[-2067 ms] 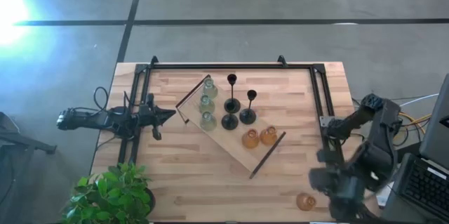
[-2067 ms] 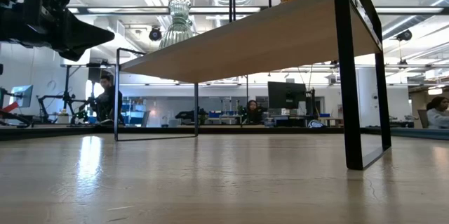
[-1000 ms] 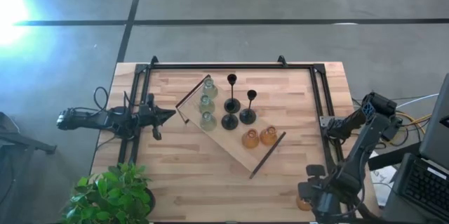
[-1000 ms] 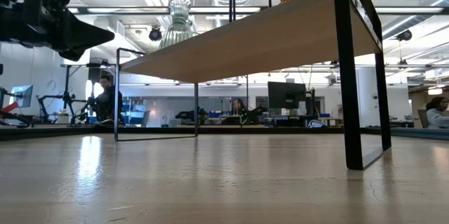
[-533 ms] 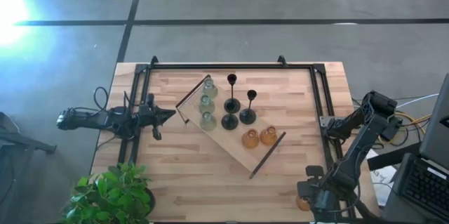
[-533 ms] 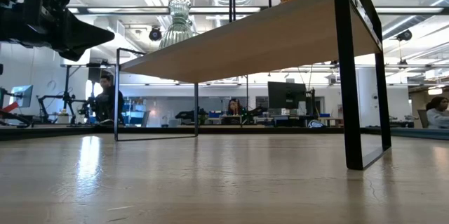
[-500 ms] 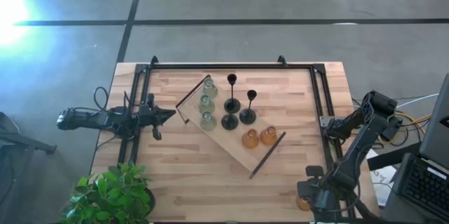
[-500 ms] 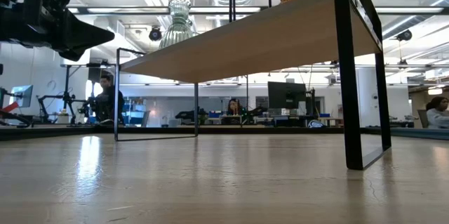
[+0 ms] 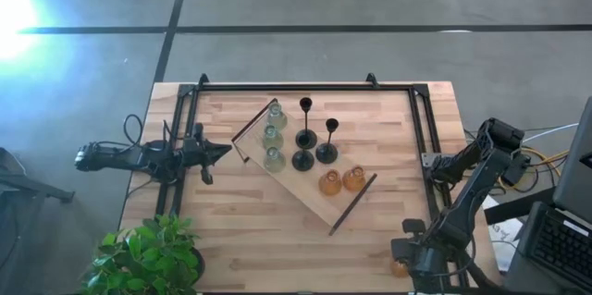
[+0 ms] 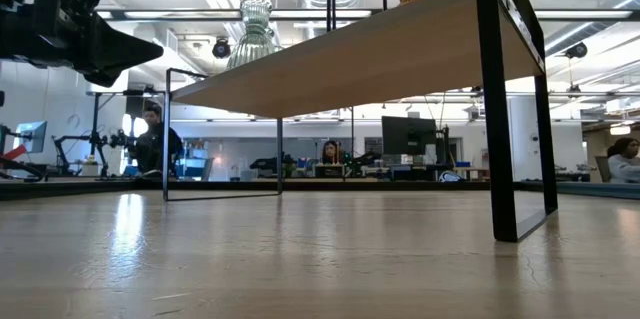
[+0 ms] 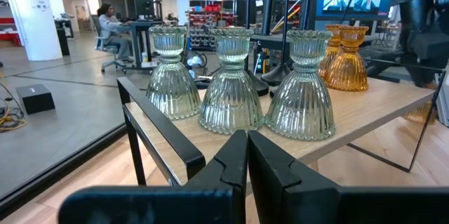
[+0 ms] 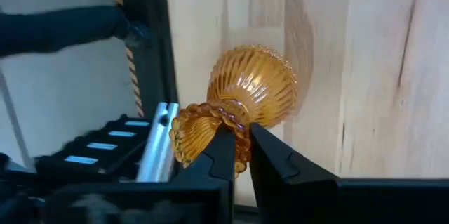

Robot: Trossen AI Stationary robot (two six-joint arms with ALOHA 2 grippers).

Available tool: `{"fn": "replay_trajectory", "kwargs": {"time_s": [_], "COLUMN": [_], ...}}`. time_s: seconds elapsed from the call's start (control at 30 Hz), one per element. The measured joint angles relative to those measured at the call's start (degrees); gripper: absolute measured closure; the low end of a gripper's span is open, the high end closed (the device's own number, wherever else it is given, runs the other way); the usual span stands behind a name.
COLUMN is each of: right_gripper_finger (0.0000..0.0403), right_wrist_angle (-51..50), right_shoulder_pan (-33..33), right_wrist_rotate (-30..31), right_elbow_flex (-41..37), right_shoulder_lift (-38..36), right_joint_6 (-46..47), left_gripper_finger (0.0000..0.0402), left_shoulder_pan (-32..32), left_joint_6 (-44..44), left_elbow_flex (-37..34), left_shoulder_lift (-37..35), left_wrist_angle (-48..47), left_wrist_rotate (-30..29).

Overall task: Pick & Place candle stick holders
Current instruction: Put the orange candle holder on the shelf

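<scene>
From above, the right gripper (image 9: 413, 270) sits at the table's (image 9: 240, 230) near right corner over an amber holder (image 9: 399, 266), while the left gripper (image 9: 220, 152) waits beside the board (image 9: 314, 198) carrying eight holders. The right wrist view shows the right gripper's fingers (image 12: 270, 161) clamped on that amber holder's (image 12: 245, 101) rim. In the left wrist view the left gripper's fingers (image 11: 228, 164) are together, facing three green holders (image 11: 231, 87).

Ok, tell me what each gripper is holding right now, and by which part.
The right gripper has its jaws shut on the amber glass holder, pinching its scalloped rim. The left gripper holds nothing.
</scene>
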Motion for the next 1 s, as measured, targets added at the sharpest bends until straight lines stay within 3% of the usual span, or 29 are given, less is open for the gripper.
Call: {"fn": "replay_trajectory", "kwargs": {"time_s": [0.23,0.5,0.73,1.0], "right_gripper_finger": [0.0389,0.039,0.0391,0.0391], "right_wrist_angle": [-3.83,-12.22,-26.22,-27.85], "right_shoulder_pan": [-2.91,-12.95,-24.65,-33.86], "right_wrist_rotate": [-0.41,-0.31,0.24,0.12], "right_elbow_flex": [7.21,21.21,36.65,48.55], "right_shoulder_lift": [-5.05,-7.09,0.63,10.44], "right_joint_6": [6.06,15.67,7.21,-3.39], "left_gripper_finger": [0.0383,0.0383,0.0383,0.0383], "left_shoulder_pan": [0.0,-0.01,0.0,-0.02], "left_joint_6": [0.02,0.01,0.01,0.02], "left_elbow_flex": [0.0,0.0,0.0,0.0], "left_shoulder_lift": [0.0,0.0,0.01,0.0], "left_wrist_angle": [-0.02,-0.02,-0.02,0.0], "left_wrist_rotate": [0.02,0.01,0.02,0.0]}}
